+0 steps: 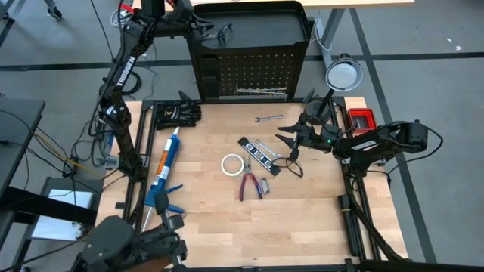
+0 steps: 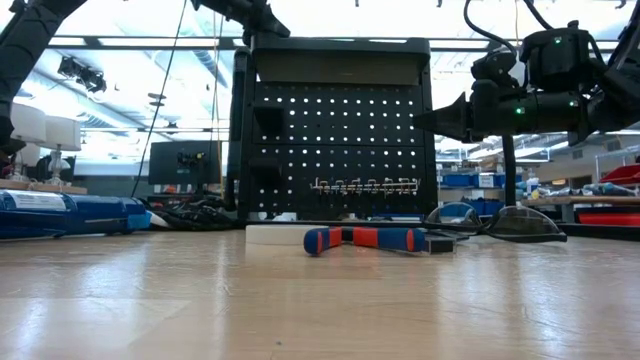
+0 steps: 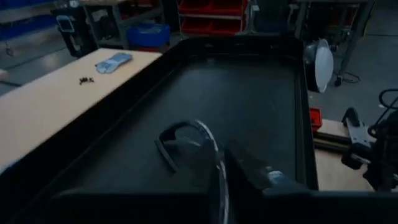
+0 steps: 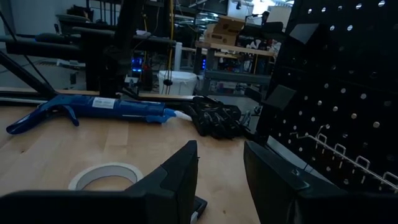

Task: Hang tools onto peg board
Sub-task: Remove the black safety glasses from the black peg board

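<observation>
The counter is pale, smooth wood with a soft sheen, the peg board matt black perforated metal with shiny silver wire hooks, and the pliers at the tape roll's five o'clock carry glossy red-and-blue grips.

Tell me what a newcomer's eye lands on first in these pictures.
First, the upright black peg board at the table's far edge, with a row of silver hooks low on its panel. Next, the left gripper reaching over the board's top, holding a pair of safety glasses over the dark shelf. The right gripper hovers open above the tools left on the table, near the red-handled pliers and white tape roll.
</observation>
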